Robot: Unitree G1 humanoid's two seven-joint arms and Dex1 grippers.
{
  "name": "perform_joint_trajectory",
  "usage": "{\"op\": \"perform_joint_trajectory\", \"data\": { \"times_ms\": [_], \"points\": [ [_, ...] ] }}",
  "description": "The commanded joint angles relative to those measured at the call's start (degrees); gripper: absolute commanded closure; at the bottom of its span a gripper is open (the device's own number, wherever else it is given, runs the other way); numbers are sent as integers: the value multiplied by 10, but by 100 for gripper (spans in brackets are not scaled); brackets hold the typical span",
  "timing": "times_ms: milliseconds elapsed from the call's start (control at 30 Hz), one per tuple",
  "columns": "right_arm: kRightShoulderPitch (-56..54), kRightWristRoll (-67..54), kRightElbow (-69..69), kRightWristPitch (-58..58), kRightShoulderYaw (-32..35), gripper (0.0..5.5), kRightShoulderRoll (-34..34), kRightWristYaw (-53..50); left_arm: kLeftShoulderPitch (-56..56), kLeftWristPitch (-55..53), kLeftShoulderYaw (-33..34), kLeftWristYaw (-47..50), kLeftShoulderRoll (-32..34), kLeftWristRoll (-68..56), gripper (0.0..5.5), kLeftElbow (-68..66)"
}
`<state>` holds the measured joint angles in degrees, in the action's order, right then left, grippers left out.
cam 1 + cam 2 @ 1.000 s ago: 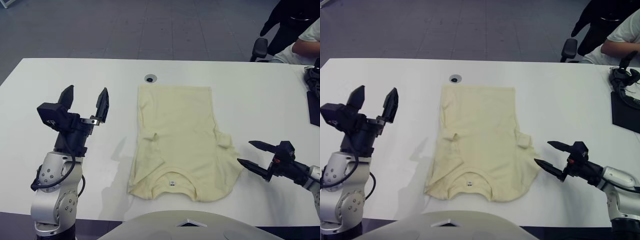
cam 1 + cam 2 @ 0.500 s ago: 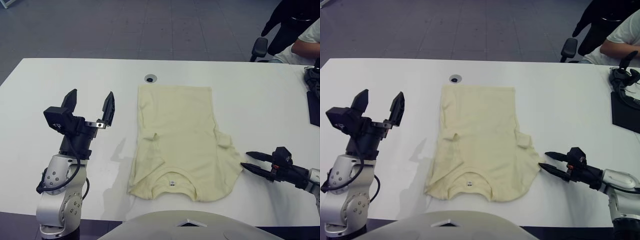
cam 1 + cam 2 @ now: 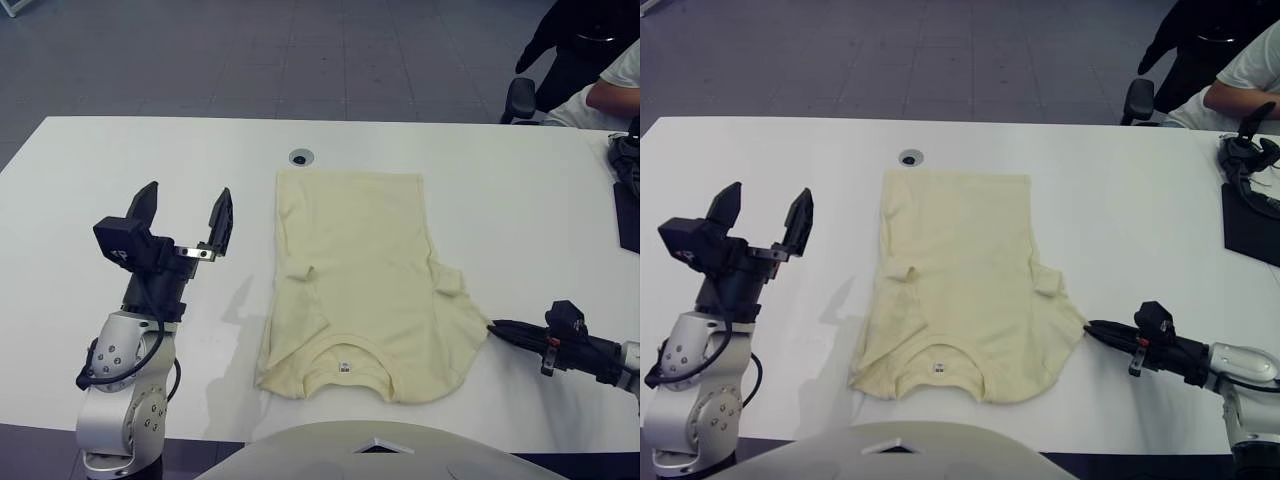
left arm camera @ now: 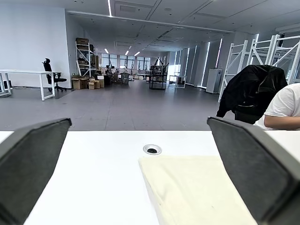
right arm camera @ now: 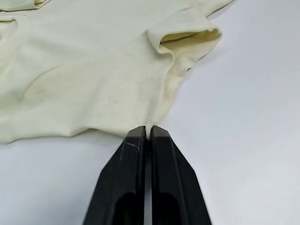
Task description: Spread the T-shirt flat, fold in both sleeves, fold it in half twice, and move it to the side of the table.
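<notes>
The T-shirt (image 3: 360, 280) lies in the middle of the worktop (image 3: 120, 160), collar (image 3: 345, 352) toward the robot, only the left sleeve apparently turned in, while the right sleeve (image 3: 447, 280) sits bunched. The right tool (image 3: 497, 327) lies low on the worktop at the shirt's right edge near the shoulder, its fingers closed and seemingly pinching a little of that edge. The left tool (image 3: 187, 195) hangs raised beside the shirt's left side, fingers spread wide and holding nothing. This looks like the start of folding the right sleeve in. The next move likely calls for the right tool alone to bring the shirt's right side in toward the middle.
</notes>
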<state>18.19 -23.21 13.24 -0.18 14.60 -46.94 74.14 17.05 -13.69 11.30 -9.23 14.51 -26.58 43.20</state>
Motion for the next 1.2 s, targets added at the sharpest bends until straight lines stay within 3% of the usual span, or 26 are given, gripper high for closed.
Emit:
{"op": "perform_joint_trajectory", "data": {
  "times_ms": [33,233,400,667,1100,1200],
  "points": [
    [2,14,7,5,-7,549,-9,0,3,2,6,0,-2,6,10,0],
    [-9,-10,-7,9,9,549,-3,3,1,1,7,0,-4,6,10,-4],
    [-14,-76,-109,44,16,549,13,8,1,3,6,-1,-6,9,10,-12],
    [-38,-33,-211,38,-75,549,51,-31,-1,9,-3,-6,-8,18,10,-18],
    [-94,30,-176,2,-168,549,99,-63,12,18,-20,-13,-20,34,10,-36],
    [-84,19,-185,-3,-171,493,98,-55,14,17,-21,-15,-18,38,10,-36]
  ]
}}
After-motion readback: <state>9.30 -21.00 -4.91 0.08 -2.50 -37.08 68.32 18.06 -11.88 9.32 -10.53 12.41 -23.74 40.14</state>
